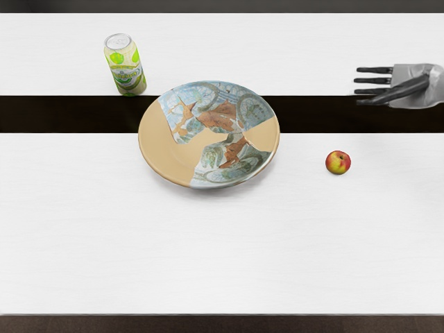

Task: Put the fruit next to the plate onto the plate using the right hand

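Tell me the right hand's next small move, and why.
Probably bring the right hand over the apple, ready to grasp. It is open and empty, well apart from the apple, and the apple lies on the table right of the plate, not on it.

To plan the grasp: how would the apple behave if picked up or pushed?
The apple looks round, so a push would probably roll it. Its smooth skin may slip. It seems small beside the plate, so likely light.
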`<state>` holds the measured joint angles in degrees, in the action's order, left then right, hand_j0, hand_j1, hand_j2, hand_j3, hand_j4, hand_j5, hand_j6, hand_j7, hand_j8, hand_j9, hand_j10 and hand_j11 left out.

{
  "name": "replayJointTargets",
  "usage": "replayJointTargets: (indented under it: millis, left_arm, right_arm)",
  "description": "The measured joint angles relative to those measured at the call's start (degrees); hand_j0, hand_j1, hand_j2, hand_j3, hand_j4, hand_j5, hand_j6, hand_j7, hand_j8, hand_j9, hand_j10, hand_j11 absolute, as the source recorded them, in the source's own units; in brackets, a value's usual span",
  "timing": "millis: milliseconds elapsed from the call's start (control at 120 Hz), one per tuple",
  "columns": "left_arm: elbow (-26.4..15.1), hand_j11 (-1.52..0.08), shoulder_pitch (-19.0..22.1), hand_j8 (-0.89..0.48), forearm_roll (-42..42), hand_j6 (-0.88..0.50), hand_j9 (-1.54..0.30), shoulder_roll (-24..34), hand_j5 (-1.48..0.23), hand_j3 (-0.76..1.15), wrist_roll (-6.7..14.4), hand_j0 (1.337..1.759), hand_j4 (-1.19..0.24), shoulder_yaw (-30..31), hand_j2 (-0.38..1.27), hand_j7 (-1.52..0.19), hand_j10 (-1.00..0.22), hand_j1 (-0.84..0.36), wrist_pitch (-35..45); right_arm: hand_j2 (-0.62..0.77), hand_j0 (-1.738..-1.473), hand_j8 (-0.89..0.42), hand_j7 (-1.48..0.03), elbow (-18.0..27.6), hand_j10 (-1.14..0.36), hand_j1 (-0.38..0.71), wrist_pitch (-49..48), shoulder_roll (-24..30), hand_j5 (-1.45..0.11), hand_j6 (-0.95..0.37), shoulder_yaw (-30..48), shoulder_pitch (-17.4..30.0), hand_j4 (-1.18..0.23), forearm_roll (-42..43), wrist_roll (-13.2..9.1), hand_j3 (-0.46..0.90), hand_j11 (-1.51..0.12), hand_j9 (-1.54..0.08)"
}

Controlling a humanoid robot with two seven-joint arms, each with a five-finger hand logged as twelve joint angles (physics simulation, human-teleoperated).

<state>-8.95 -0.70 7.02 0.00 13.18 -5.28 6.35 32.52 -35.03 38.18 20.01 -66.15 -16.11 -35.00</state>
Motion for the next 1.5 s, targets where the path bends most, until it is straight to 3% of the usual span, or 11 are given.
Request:
replayJointTargets:
  millis: [217,333,442,625,758,900,1192,1500]
  left_arm:
    - [0.0,-0.02,0.0,-0.01,0.0,-0.01,-0.02,0.0,-0.02,0.0,0.0,1.658,-0.01,0.0,0.0,-0.02,-0.01,0.33,0.0]
    - [0.0,-0.02,0.0,-0.01,0.0,-0.01,-0.02,0.0,-0.02,0.0,0.0,1.658,-0.01,0.0,0.0,-0.02,-0.01,0.33,0.0]
    - [0.0,-0.02,0.0,-0.01,0.0,-0.01,-0.02,0.0,-0.02,0.0,0.0,1.658,-0.01,0.0,0.0,-0.02,-0.01,0.33,0.0]
    - [0.0,-0.02,0.1,-0.01,0.0,-0.01,-0.02,0.0,-0.02,0.0,0.0,1.658,-0.01,0.0,0.0,-0.02,-0.01,0.33,0.0]
    - [0.1,-0.02,0.1,-0.01,0.0,-0.01,-0.02,0.0,-0.02,0.0,0.0,1.658,-0.01,0.0,0.0,-0.02,-0.01,0.33,0.0]
    - [0.1,-0.02,0.1,-0.01,0.0,-0.01,-0.02,0.0,-0.02,0.0,0.0,1.658,-0.01,0.0,0.0,-0.02,-0.01,0.33,0.0]
    - [0.1,-0.02,0.1,-0.01,0.0,-0.01,-0.02,0.0,-0.02,0.0,0.0,1.658,-0.01,0.0,0.0,-0.02,-0.01,0.33,0.0]
    - [0.0,-0.02,0.1,-0.01,0.0,-0.01,-0.02,0.0,-0.02,0.0,0.0,1.658,-0.01,0.0,0.0,-0.02,-0.01,0.33,0.0]
  right_arm:
    - [0.0,-1.658,0.0,0.0,1.7,0.0,-0.35,0.0,1.5,0.0,0.0,-1.0,-0.1,0.0,0.5,0.0,0.0,0.0,0.0]
    - [0.0,-1.658,0.0,0.0,3.3,0.0,-0.35,0.0,0.3,0.0,0.0,-4.0,-2.1,0.0,7.4,0.0,0.0,0.0,0.0]
    - [0.0,-1.658,0.0,0.0,11.0,0.0,-0.35,0.0,-3.4,0.0,0.0,-8.9,-6.0,0.0,18.2,0.0,0.0,0.0,0.0]
    - [0.0,-1.658,0.0,0.0,27.7,0.0,-0.35,4.3,-5.3,0.0,0.0,-23.3,-16.2,0.0,26.6,0.0,0.0,0.0,0.0]
    - [0.0,-1.658,0.0,0.0,35.8,0.0,-0.35,12.1,-3.2,0.0,0.0,-31.6,-23.0,0.0,32.4,0.0,0.0,0.0,0.0]
    - [0.0,-1.658,0.0,0.0,40.2,0.0,-0.35,19.3,-2.6,0.0,0.0,-36.8,-26.5,0.0,39.0,0.0,0.0,0.0,0.0]
    - [0.0,-1.658,0.0,0.0,45.0,0.0,-0.35,39.4,-6.2,0.0,0.0,-38.4,-21.7,0.0,51.5,0.0,0.0,0.0,0.0]
    - [-0.01,-1.658,-0.03,-0.04,48.5,-0.03,-0.31,45.9,-4.8,-0.04,-0.04,-38.9,-15.6,-0.03,55.6,0.0,0.0,-0.04,-0.04]
